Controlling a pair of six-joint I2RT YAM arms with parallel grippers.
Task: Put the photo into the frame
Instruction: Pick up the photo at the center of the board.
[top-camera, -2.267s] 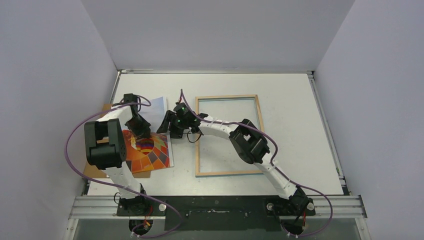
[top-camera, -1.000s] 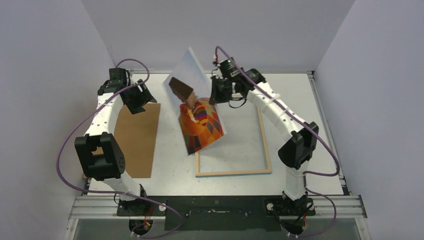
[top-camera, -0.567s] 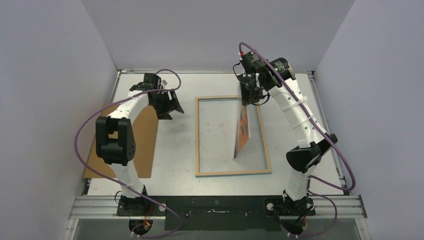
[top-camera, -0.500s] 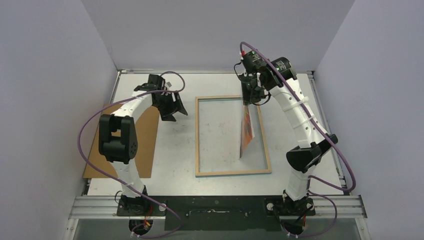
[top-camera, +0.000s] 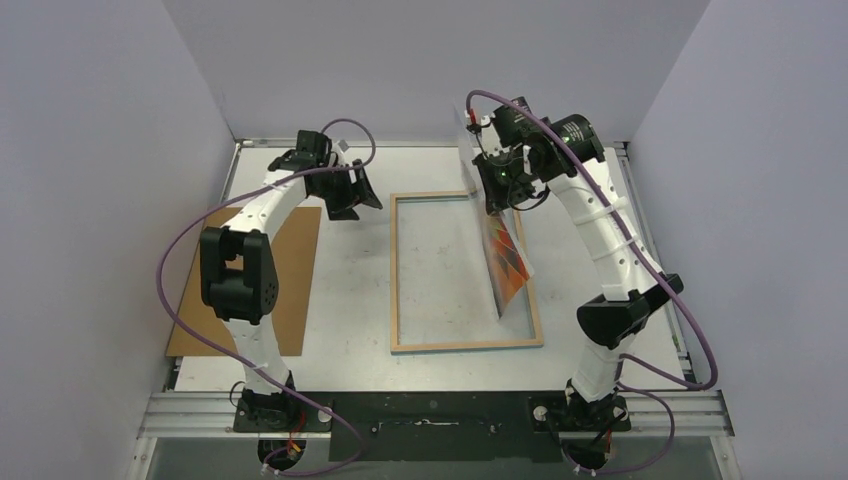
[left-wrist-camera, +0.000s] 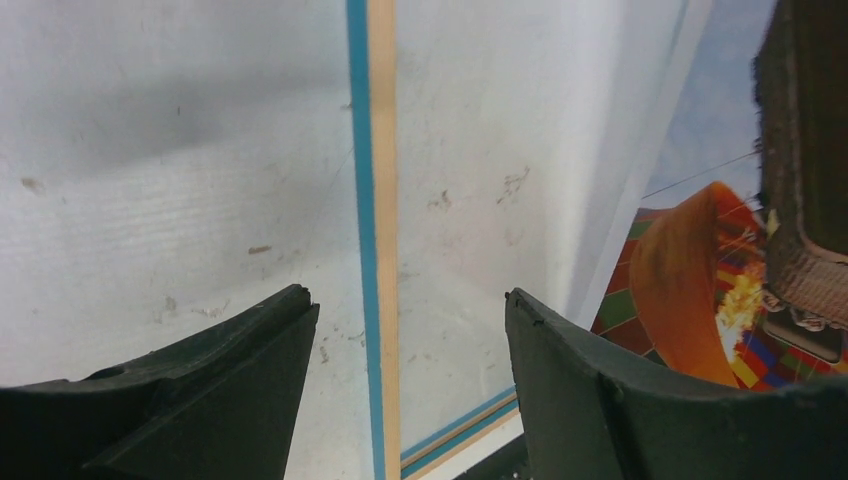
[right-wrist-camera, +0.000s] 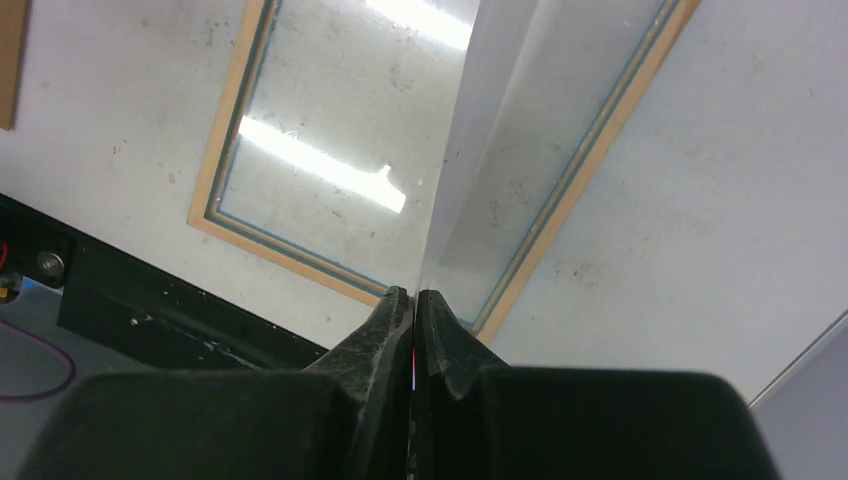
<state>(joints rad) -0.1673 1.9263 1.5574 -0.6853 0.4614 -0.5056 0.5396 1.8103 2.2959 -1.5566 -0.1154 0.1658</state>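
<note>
The frame (top-camera: 394, 270) lies wood-coloured back up in the middle of the table. The photo (top-camera: 508, 262) hangs steeply tilted over the frame's right half, balloon face towards the left, its lower edge near the right rail. My right gripper (top-camera: 495, 198) is shut on the photo's top edge. In the right wrist view the gripper (right-wrist-camera: 413, 295) pinches the sheet (right-wrist-camera: 468, 120) edge-on above the frame (right-wrist-camera: 225, 150). My left gripper (top-camera: 352, 198) is open and empty by the frame's far left corner. Its wrist view shows the gripper (left-wrist-camera: 410, 310) over the frame's left rail (left-wrist-camera: 380, 200), the photo (left-wrist-camera: 690, 270) to the right.
A plain brown backing board (top-camera: 285, 290) lies flat at the table's left side. Grey walls close in the left, far and right sides. The black base rail (top-camera: 430, 425) runs along the near edge.
The right gripper carried the photo from the left over the frame and has now tilted it so more of its face shows. The left gripper, open, moved to the frame's far left corner.
</note>
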